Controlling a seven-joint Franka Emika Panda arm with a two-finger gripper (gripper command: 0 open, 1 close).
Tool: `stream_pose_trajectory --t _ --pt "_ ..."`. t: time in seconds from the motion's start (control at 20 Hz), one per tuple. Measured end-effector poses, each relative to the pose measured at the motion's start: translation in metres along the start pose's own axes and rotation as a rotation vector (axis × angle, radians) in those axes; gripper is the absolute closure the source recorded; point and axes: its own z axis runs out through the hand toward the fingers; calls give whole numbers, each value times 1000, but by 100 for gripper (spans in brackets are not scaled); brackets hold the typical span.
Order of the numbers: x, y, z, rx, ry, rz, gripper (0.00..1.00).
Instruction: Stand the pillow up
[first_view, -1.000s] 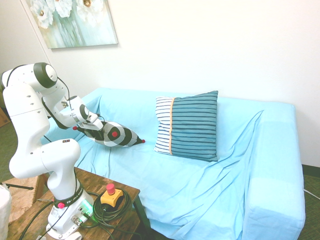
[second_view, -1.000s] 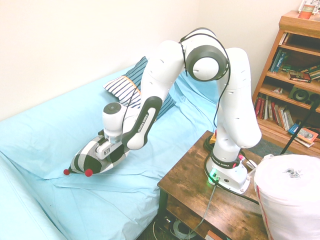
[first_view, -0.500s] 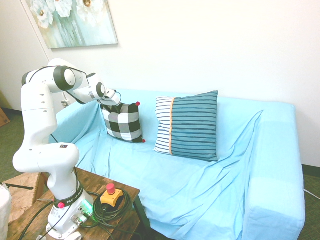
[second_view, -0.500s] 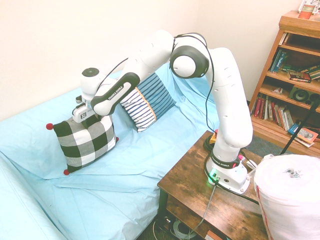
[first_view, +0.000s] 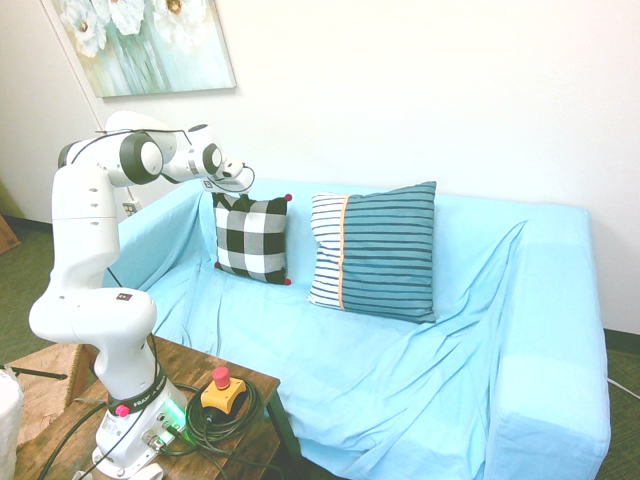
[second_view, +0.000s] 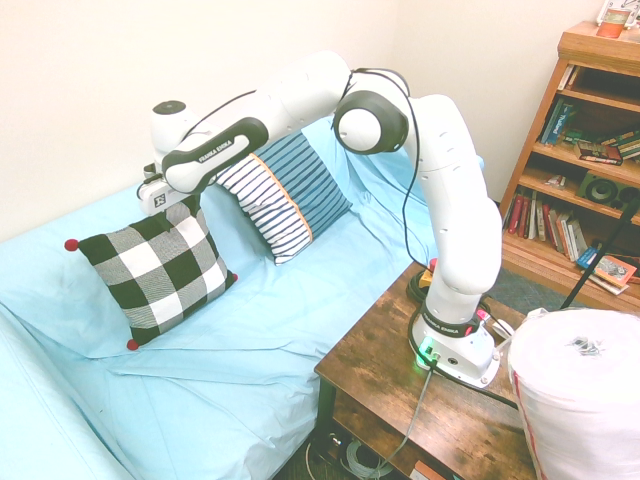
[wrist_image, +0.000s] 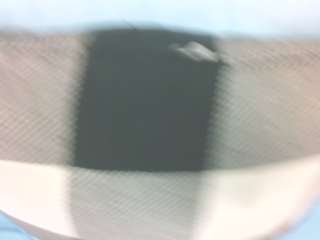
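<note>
Pillow: small sq. cloth one, b/w checks, red pom-poms (second_view: 160, 270), up on its edge on the light blue cloth-covered sofa (second_view: 270, 370), tipped a bit.
Gripper: white & dark robot gripper (second_view: 180, 208), at pillow's top edge. Can't tell how wide open, or if it has hold.
Next pillow: big teal/white striped cloth one w/ orange band (first_view: 385, 250), near the checked one, leaning on sofa back.
Table: brown wood (first_view: 240, 370), in front of sofa, w/ yellow box w/ red knob (first_view: 222, 392) on top.
Wall: flower pic. (first_view: 150, 45).
</note>
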Motion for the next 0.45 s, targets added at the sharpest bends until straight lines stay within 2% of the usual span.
stream_pose_trajectory --t 0.25,0.45 --pt "62 122 -57 -23 -46 -15 0" --pt "56 197 -92 -38 -41 -33 0"
